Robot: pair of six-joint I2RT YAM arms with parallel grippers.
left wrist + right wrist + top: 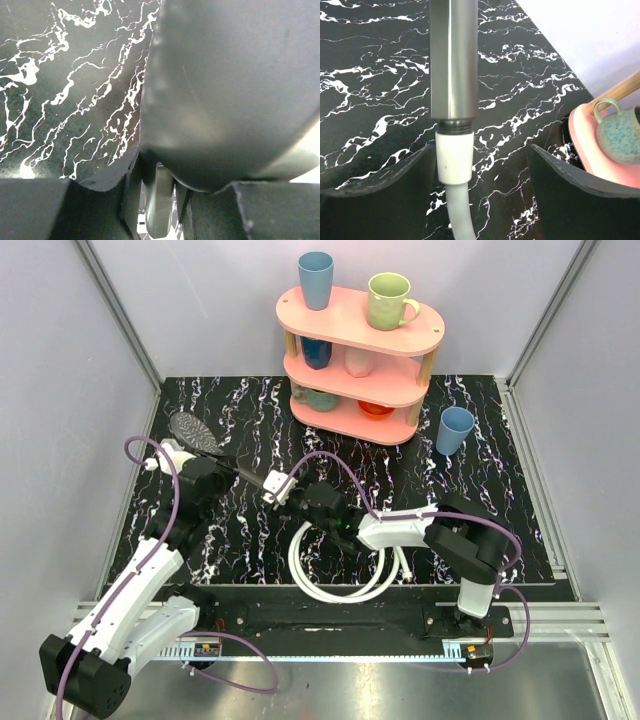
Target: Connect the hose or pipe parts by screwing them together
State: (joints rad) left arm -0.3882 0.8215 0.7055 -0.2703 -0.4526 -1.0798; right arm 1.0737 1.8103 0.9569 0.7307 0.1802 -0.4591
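Observation:
The grey round-faced shower head [192,430] lies at the back left of the marbled table, its dark handle [248,474] pointing right. My left gripper [212,476] is shut on that handle near the head; in the left wrist view the head [230,85] fills the frame and the handle [158,200] sits between the jaws of the left gripper [158,212]. The hose's white end fitting [454,157] sits on the threaded end of the handle [454,60]. My right gripper [480,150] is open around the fitting, which lies near the left finger [385,190]. The white hose [340,575] coils toward the front.
A pink three-tier shelf [435,335] with cups and mugs stands at the back centre. A blue cup [455,430] stands on the table right of it. Purple robot cables [340,468] loop over both arms. Grey walls enclose the table.

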